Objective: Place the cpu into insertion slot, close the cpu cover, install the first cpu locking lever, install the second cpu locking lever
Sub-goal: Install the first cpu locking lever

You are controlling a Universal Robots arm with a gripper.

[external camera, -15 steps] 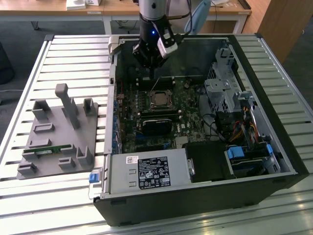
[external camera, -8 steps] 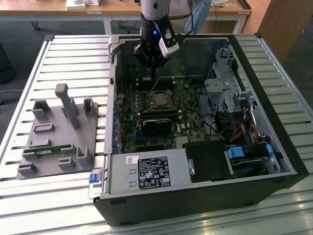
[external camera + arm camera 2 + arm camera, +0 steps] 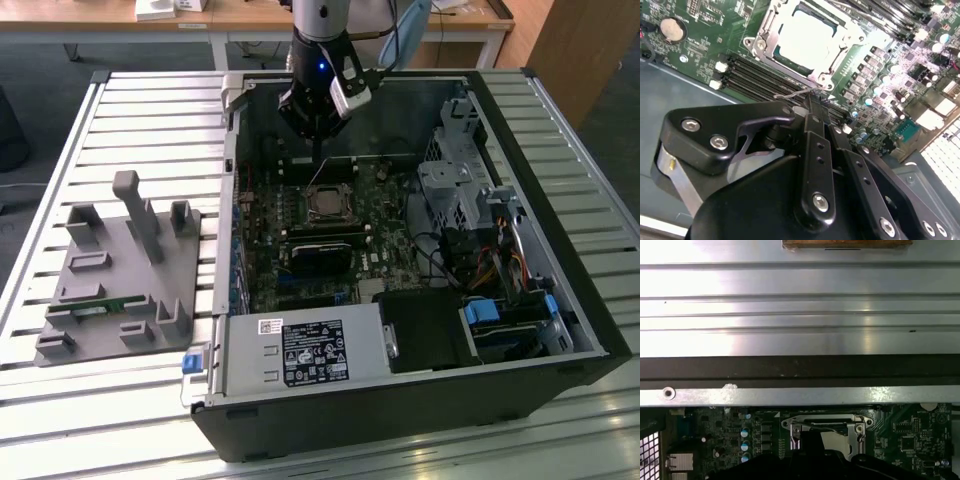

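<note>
The claw (image 3: 316,150) hangs inside the open case (image 3: 400,420), its fingers pressed together. The cpu (image 3: 807,37) lies flat on the board under the lowered cover (image 3: 839,62), and the claw's tip meets a thin wire lever (image 3: 790,93) at that cover's edge

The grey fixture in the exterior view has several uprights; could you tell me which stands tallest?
The slim post near the fixture's middle; it rises well above the short blocks around it.
</note>
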